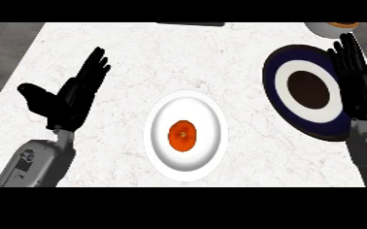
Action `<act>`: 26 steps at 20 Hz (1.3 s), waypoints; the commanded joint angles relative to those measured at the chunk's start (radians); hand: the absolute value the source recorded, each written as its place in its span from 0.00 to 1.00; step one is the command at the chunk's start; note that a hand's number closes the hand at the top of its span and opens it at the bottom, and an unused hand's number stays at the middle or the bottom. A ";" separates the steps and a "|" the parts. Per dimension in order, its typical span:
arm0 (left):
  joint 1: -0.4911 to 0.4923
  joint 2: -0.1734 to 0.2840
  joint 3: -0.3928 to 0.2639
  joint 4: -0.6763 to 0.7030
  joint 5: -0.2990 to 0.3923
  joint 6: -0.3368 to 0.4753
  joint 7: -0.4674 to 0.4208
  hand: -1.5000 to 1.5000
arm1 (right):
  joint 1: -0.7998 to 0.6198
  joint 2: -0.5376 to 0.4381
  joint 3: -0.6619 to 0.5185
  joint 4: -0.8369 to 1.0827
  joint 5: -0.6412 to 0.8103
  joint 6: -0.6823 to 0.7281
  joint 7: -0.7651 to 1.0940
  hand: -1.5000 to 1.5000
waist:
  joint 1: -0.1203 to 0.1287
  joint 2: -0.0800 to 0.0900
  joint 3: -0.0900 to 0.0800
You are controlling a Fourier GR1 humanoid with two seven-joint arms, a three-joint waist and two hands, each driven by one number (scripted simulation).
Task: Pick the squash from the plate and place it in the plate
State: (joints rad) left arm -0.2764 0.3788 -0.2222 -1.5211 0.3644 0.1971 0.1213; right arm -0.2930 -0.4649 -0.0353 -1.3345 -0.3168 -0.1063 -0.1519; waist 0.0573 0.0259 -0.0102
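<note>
sitting on a glossy white plate point(161, 126), round orange squash point(182, 135); both hands' fingers straight, apart.

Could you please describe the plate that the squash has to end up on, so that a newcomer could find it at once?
On the white marbled counter, look to the right edge, beside the open right hand. The dark plate lies there, navy at the rim with a white ring and a brown centre. The only other full plate, the white plate mid-counter, is plain and holds the orange squash.
</note>
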 commanded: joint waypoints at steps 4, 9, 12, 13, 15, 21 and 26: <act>-0.006 0.032 -0.013 0.057 -0.054 0.003 0.015 0.50 | -0.187 0.137 0.278 -0.007 -0.042 0.327 0.003 1.00 | 0.090 0.009 0.014; 0.021 0.056 0.004 0.121 -0.059 -0.015 0.006 0.50 | -0.259 0.202 0.408 0.106 0.212 0.287 -0.254 0.00 | 0.053 0.009 0.013; 0.040 0.042 -0.013 0.108 -0.073 -0.004 -0.003 0.50 | -0.224 0.248 0.392 0.234 0.071 0.467 -0.365 0.00 | 0.043 0.008 0.014; 0.011 0.016 -0.012 0.146 -0.068 0.008 0.016 0.50 | -0.256 0.251 0.437 0.269 0.115 0.512 -0.400 0.00 | 0.029 0.009 0.014; 0.009 0.030 0.009 0.143 -0.064 0.011 0.022 0.50 | -0.244 0.218 0.496 0.339 0.215 0.569 -0.529 0.00 | 0.020 0.003 0.014; 0.058 0.017 0.003 0.141 -0.098 0.021 -0.023 0.50 | -0.440 0.215 0.568 0.550 0.429 0.562 -0.684 0.00 | -0.003 -0.012 0.012; 0.038 0.008 0.052 0.220 -0.105 0.002 -0.045 0.50 | -0.514 0.237 0.581 0.687 0.538 0.502 -0.774 0.00 | -0.034 -0.018 0.011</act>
State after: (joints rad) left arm -0.2368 0.3946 -0.1896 -1.3341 0.2777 0.1993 0.0941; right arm -0.7426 -0.2292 0.5393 -0.7690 0.1446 0.3627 -0.7916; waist 0.0400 0.0126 0.0010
